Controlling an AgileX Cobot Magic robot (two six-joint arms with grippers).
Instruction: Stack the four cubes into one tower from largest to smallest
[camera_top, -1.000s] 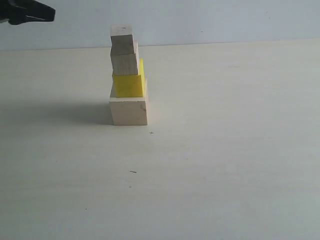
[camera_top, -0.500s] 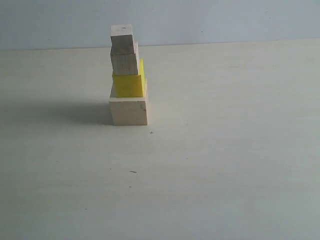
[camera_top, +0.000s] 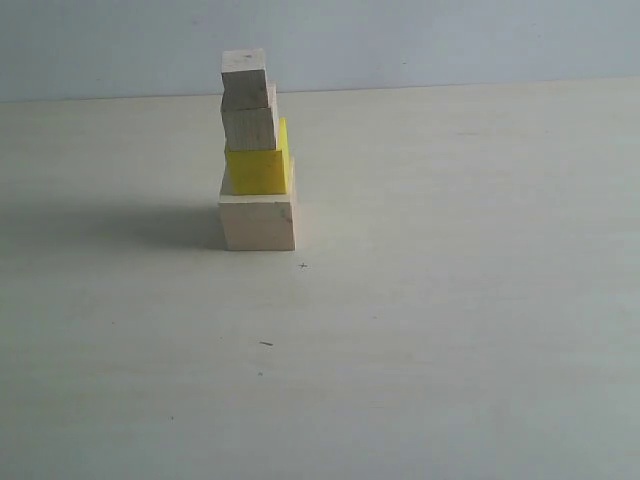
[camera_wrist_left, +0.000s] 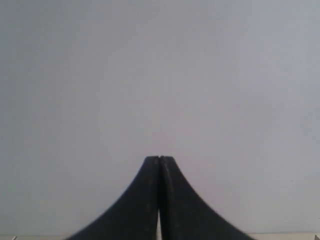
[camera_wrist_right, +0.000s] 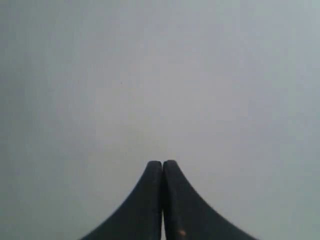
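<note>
The tower (camera_top: 255, 150) stands left of centre on the table in the exterior view. A large pale wood cube (camera_top: 258, 222) is at the bottom, the yellow cube (camera_top: 257, 169) on it, then a medium pale cube (camera_top: 249, 127) and a small pale cube (camera_top: 245, 77) on top, slightly off-centre. Neither gripper shows in the exterior view. The left gripper (camera_wrist_left: 159, 159) is shut on nothing and faces a plain grey wall. The right gripper (camera_wrist_right: 162, 163) is also shut and empty, facing the same blank background.
The pale tabletop (camera_top: 430, 300) stretches around the tower, with a grey wall (camera_top: 450, 40) behind its far edge. The tower casts a shadow (camera_top: 120, 225) to its left.
A dark gripper tip at the top left corner of the exterior view one second ago has left the picture. The tower has not moved.
</note>
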